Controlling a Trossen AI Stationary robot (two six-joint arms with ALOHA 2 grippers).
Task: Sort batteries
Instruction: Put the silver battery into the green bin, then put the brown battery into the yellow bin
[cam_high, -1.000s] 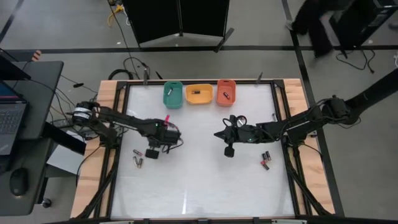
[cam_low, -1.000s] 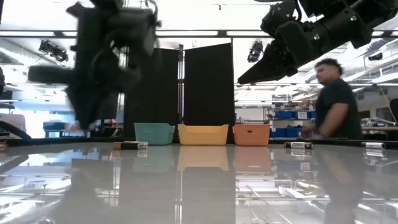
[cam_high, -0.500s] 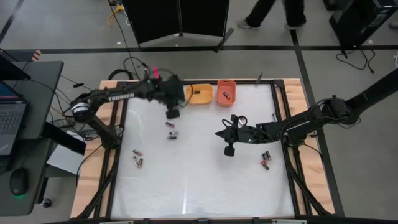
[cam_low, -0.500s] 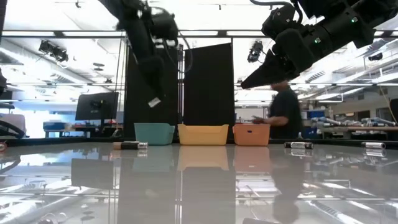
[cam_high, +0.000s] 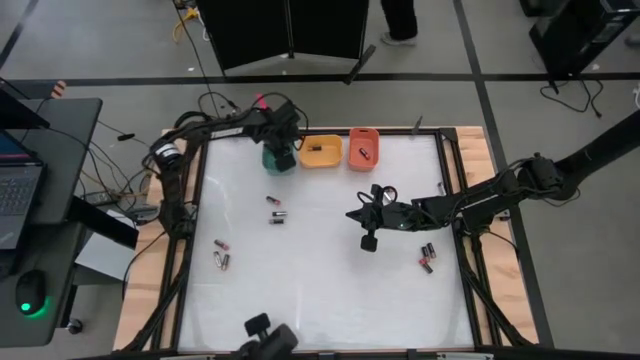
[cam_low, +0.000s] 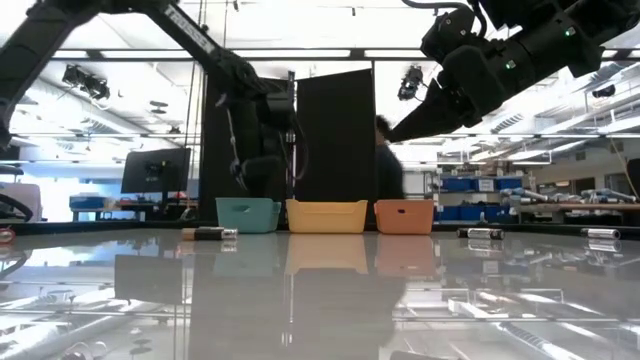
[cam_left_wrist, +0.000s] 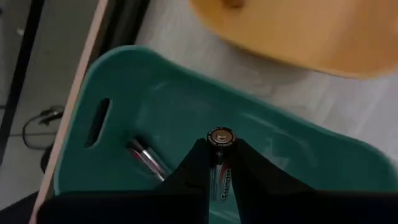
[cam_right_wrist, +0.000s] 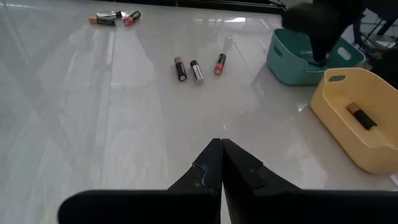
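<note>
My left gripper (cam_high: 283, 150) is at the table's far edge over the green tray (cam_high: 270, 160), shut on a battery (cam_left_wrist: 220, 138) with a silvery end cap and a red and dark label. Another battery (cam_left_wrist: 146, 160) lies on the tray's floor. My right gripper (cam_high: 352, 217) is shut and empty, held above the table's middle; it also shows in its wrist view (cam_right_wrist: 221, 148). Loose batteries lie on the table at the left middle (cam_high: 275, 208), the left edge (cam_high: 222, 252) and the right (cam_high: 427, 258). My left gripper pinches the battery's labelled body (cam_left_wrist: 224, 182) between its two fingers. The battery lies along the fingers, and its metal end cap (cam_left_wrist: 220, 134) sticks out past the fingertips. The fingers come from above, pointing down into the green tray. The battery is lifted over the tray's inside.
The orange tray (cam_high: 320, 152) and the red tray (cam_high: 363, 148) stand beside the green one at the far edge, each with a battery in it. A dark object (cam_high: 265, 335) shows at the table's near edge. A person stands beyond the table (cam_low: 388, 165).
My left gripper has risen from the table's left middle and gone toward the far edge, carrying the battery, and now stands over the green tray. Three batteries show on the table near where it was. A person has walked across the room behind.
</note>
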